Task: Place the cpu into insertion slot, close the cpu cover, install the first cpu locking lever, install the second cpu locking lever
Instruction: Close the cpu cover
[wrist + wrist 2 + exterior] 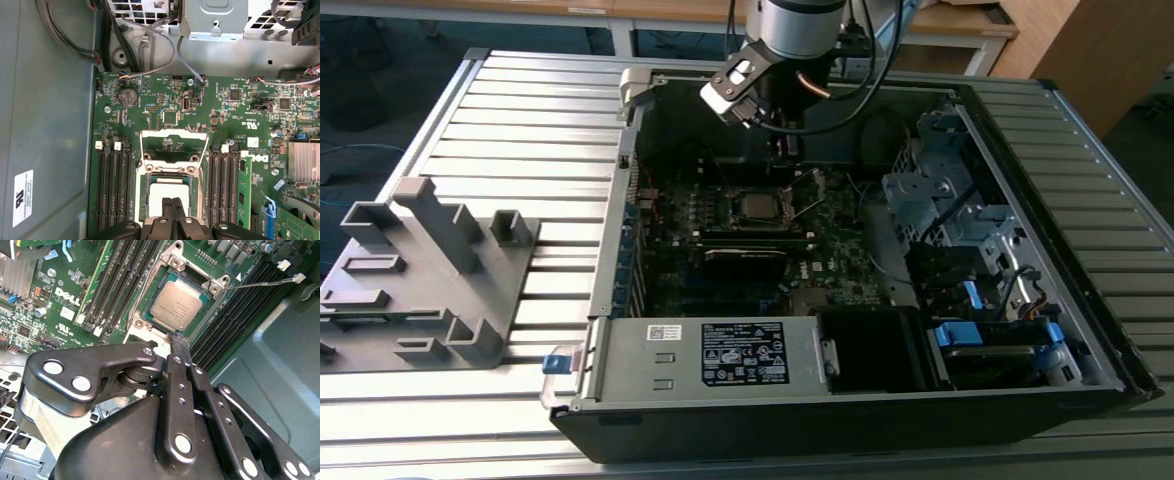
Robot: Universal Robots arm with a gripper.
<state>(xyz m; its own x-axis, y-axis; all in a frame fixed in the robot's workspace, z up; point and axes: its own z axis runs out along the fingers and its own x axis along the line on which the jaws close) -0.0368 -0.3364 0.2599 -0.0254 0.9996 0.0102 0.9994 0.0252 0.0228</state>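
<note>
Grey fixture [440, 240] on the slatted table [520, 110]; power supply [707, 355] inside the open computer case [854, 430].

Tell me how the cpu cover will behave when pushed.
The cpu cover is a thin metal frame, cut-out centre: probably light, slightly springy. It stands open beside the cpu, seemingly hinged, so should swing, not slide.

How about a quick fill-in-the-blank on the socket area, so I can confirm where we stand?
The ___ lies in the insertion slot.
The cpu cover stands ___, its frame raised off the slot.
The gripper is at the slot's edge, its fingers ___ on nothing.
Missing words: cpu; open; shut.
</note>
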